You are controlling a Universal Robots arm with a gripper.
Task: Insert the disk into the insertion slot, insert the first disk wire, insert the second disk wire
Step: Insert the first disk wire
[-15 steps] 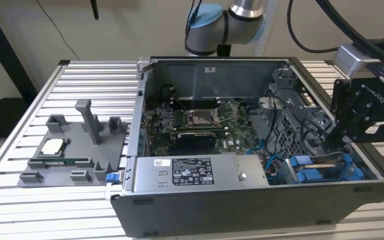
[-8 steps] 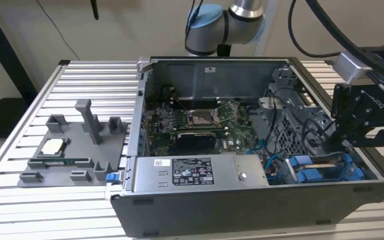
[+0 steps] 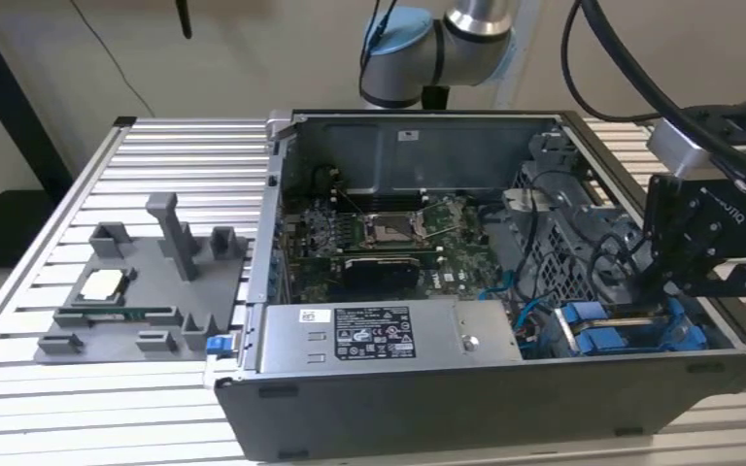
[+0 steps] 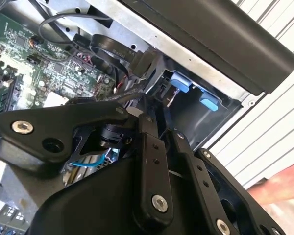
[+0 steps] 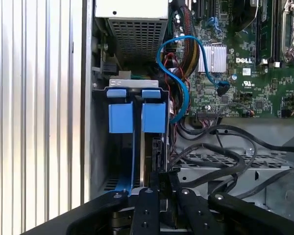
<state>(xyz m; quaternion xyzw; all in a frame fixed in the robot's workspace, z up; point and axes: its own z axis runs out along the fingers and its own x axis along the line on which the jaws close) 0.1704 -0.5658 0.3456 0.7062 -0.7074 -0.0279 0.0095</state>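
In the first wrist view the disk (image 5: pixel 149 152) stands edge-on in the insertion slot (image 5: pixel 100 147), its blue carrier tabs (image 5: pixel 154 116) at the bay's mouth. My gripper (image 5: pixel 160 178) reaches into the bay at the disk's other end. Its fingers are drawn close together. In the second wrist view a thin black disk wire (image 4: pixel 105 97) runs up to the fingertips of the gripper (image 4: pixel 145 105), and they look closed on its end. A second black wire with a connector (image 4: pixel 140 63) hangs free just beyond. In the exterior view the gripper (image 3: pixel 660 296) dips into the bay beside the blue carriers (image 3: pixel 602 335).
The open computer case (image 3: pixel 477 408) lies on a slatted table (image 3: pixel 88 408). The grey power-supply box (image 3: pixel 373 335) and the motherboard (image 3: pixel 392 238) sit beside the bay. Loose black cables (image 5: pixel 225 161) and a blue cable (image 5: pixel 182 73) crowd the gripper. A grey fixture (image 3: pixel 140 291) lies at the exterior view's left. A hand (image 4: pixel 279 185) rests outside the case.
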